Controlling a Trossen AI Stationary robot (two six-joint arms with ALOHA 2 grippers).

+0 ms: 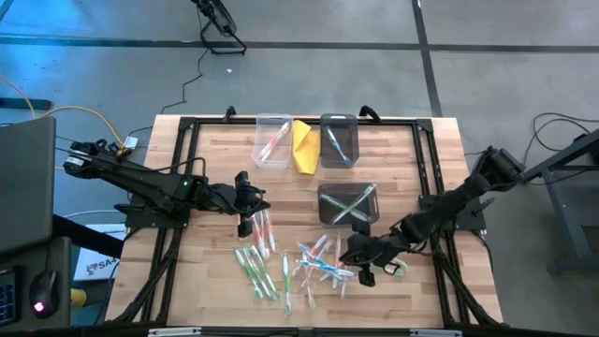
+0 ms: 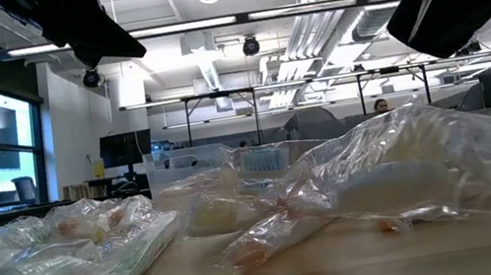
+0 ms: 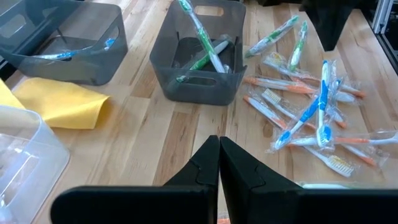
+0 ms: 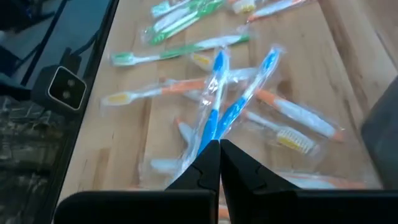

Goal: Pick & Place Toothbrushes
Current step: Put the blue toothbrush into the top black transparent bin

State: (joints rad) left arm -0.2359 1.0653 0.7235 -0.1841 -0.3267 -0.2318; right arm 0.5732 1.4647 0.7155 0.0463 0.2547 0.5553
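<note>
A: The right gripper point(image 4: 219, 144) is hanging low over the loose heap of toothbrushes point(image 1: 314, 262), its two dark fingers pressed together with nothing showing between them; a pair of blue-handled ones is lying just ahead of the tips.

B: And the left gripper point(image 3: 219, 142)?

A: It is also closed and empty as far as its wrist camera shows, sitting beside the orange and green brushes at the other edge of the heap. Ahead of it are the grey bin point(image 3: 202, 53) with green brushes already standing in it, a second grey bin point(image 3: 59, 40) holding a blue one, a clear bin point(image 1: 272, 140), and a yellow cloth point(image 3: 62, 104).

B: How are these going to handle?

A: Light, I am judging, and stiff along the handle, but each one is sealed in a clear crinkly wrapper, so the surface is probably slippery and neighbouring packets are likely to drag along. I would be taking hold across the middle of a handle, on one lying clear at the heap's edge, not at the loose wrapper ends.

B: Any brand or writing?

A: None that I can make out on the wrappers or bins.
</note>
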